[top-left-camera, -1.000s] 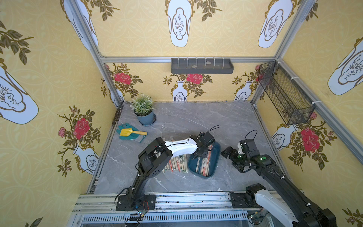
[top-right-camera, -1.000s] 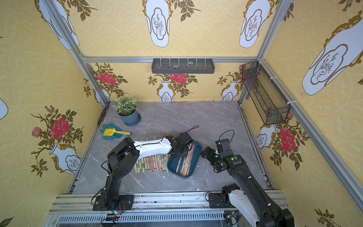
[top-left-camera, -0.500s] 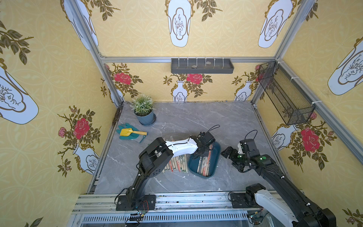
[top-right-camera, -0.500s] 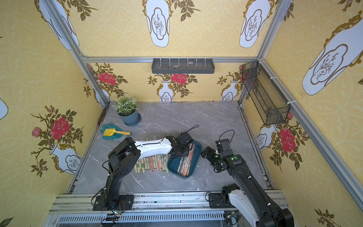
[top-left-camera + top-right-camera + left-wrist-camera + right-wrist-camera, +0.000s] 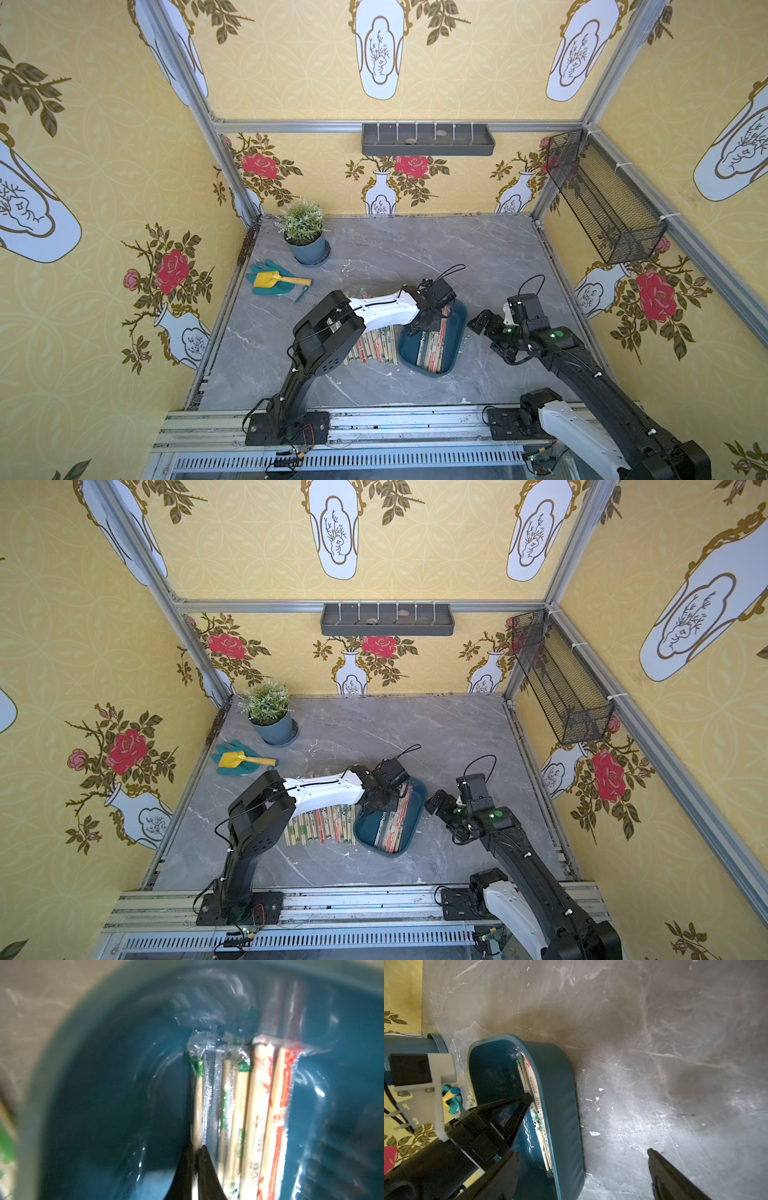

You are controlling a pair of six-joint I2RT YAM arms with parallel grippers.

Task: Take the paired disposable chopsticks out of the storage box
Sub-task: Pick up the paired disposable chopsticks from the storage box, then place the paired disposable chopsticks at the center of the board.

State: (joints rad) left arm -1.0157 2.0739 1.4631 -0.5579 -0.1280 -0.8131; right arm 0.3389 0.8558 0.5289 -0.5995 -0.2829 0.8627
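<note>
One change: left gripper [image 5: 197,1150] just clamped sleeved chopsticks [image 5: 199,1095] inside storage box [image 5: 99,1105].
Right gripper [image 5: 484,323]: spread.
Next: lift out.

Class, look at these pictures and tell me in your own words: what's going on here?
The left gripper is down in the storage box, shut on a green-marked chopstick pair at the edge of the pile. Other sleeved pairs lie in the box, and a row of pairs lies on the table beside it. The right gripper hovers open next to the box, holding nothing.
</note>
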